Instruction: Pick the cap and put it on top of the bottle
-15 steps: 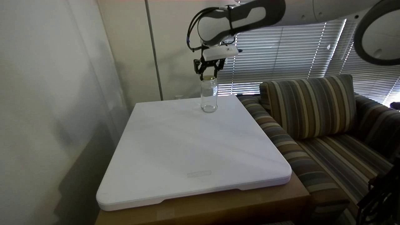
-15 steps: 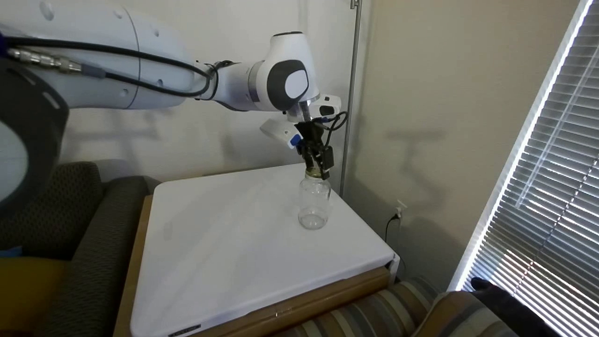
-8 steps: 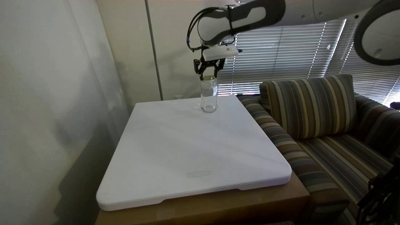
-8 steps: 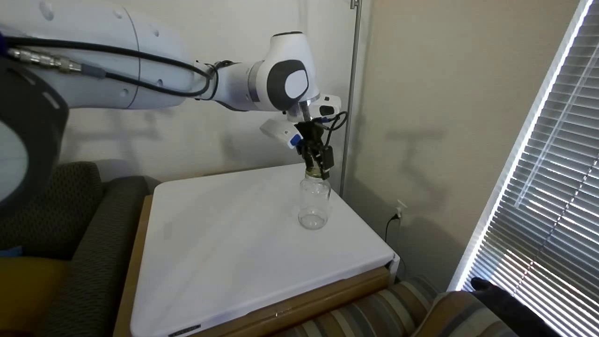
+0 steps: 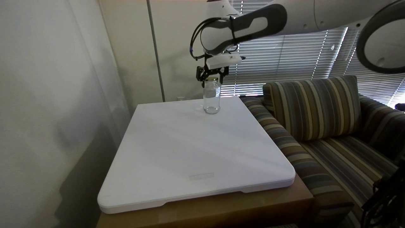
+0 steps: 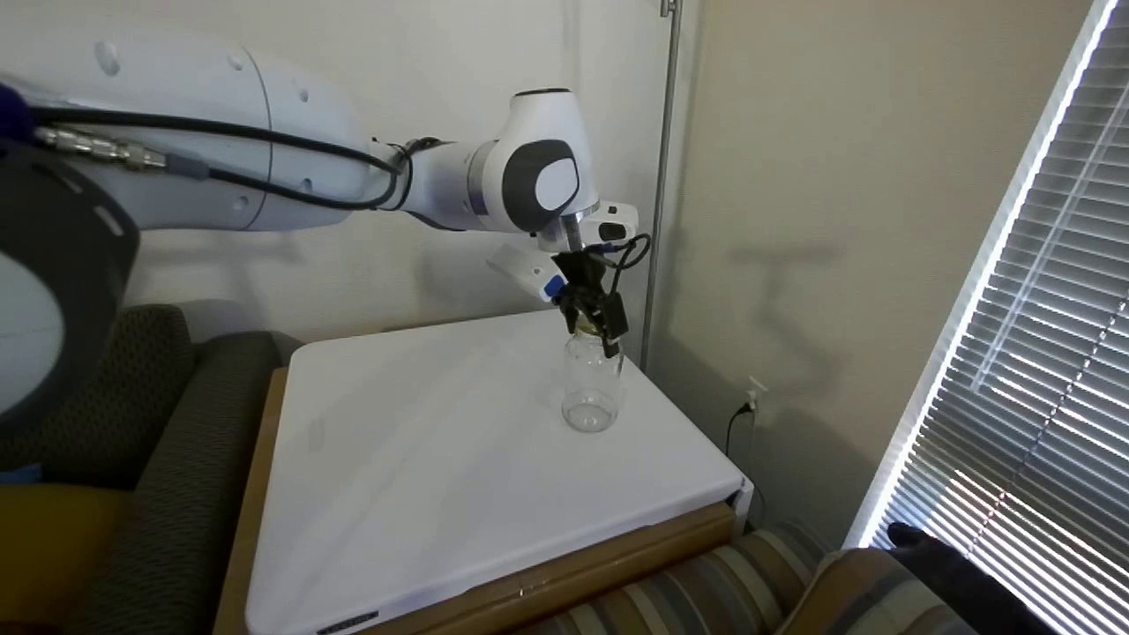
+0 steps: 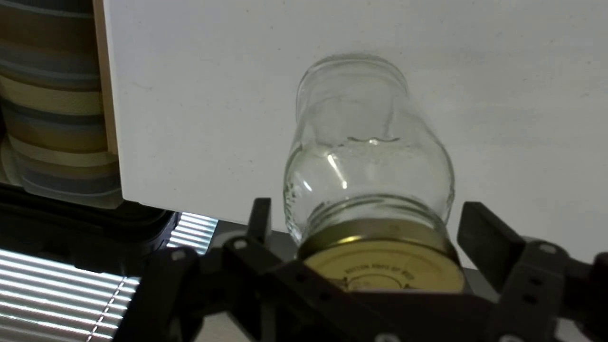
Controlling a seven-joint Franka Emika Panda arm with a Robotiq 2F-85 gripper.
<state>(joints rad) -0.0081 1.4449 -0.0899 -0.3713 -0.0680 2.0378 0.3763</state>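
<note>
The clear glass bottle (image 5: 211,98) stands upright near the table's far edge, seen in both exterior views. On its mouth sits the yellowish-gold cap (image 7: 384,261), looking about level, with the threaded neck showing just under its rim. My gripper (image 7: 370,228) points down over the bottle (image 7: 370,161) with its jaws spread wide. In the wrist view one finger (image 7: 260,218) stands off each side of the cap, a gap visible on both sides. The gripper's body hides the near part of the cap's top. In an exterior view the dark fingers (image 6: 610,339) partly cover the cap (image 6: 584,326).
The white table (image 5: 190,142) rests on a brown box (image 5: 205,209). A striped armchair (image 5: 311,107) adjoins one side of it. A wall (image 5: 63,95) and a thin metal pole (image 6: 661,176) are close by. Window blinds (image 5: 275,57) hang behind.
The arm has come down a little. My fingers, earlier close against the cap, have spread apart and now reach lower beside the bottle's top. The bottle has stayed where it was.
</note>
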